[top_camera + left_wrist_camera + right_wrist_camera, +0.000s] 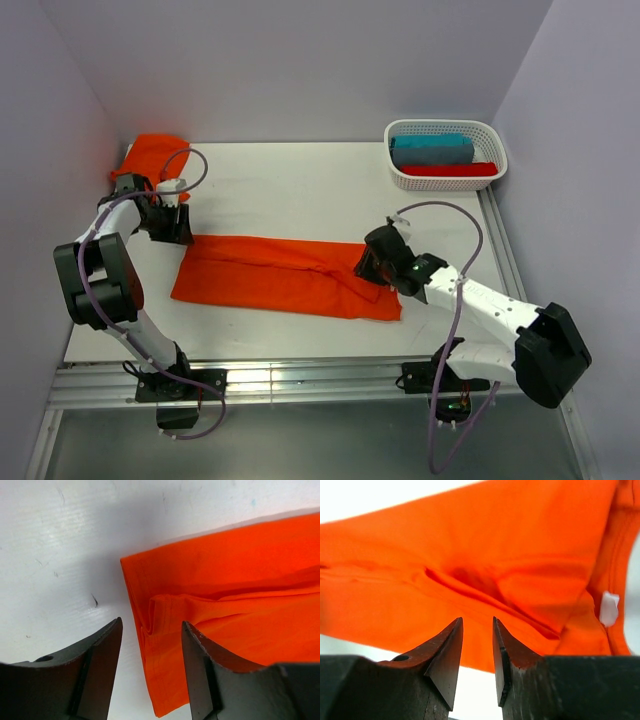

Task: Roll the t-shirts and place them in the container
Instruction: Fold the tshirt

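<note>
T-shirt (270, 275) | bright orange | folded into long flat strip | creased

Both arms stand on the metal rail (300, 385). The left arm (112, 210) and the right arm (488, 308) have white links and bulky black joint housings. A thin grey-purple cable (478, 232) loops along each one. A small green light (413, 268) shines on the right arm. The fingers (102, 672) are dark grey wedges, one with a round hole.
</note>
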Controlling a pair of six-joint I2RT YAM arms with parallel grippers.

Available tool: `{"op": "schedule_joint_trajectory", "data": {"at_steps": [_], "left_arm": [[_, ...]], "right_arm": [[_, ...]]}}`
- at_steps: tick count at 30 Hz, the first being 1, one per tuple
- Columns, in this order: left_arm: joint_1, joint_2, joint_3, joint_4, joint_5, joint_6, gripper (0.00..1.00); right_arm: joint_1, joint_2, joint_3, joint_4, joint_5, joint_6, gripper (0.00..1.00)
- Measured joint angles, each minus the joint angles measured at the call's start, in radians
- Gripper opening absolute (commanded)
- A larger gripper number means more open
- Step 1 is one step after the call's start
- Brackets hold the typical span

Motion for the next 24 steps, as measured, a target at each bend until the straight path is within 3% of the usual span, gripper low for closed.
{"op": "schedule_joint_trajectory", "data": {"at_steps": [14, 24], "left_arm": [[-0.060, 0.109, 0.101, 0.032, 0.027, -0.038, 0.55], [-0.084, 0.120, 0.063, 0.032, 0.002, -0.023, 0.51]], "right_arm": [[-0.030, 0.418, 0.322, 0.010, 0.030, -0.081, 0.37], [-0.014, 0.433, 0.304, 0.035, -0.012, -0.082, 0.36]]}}
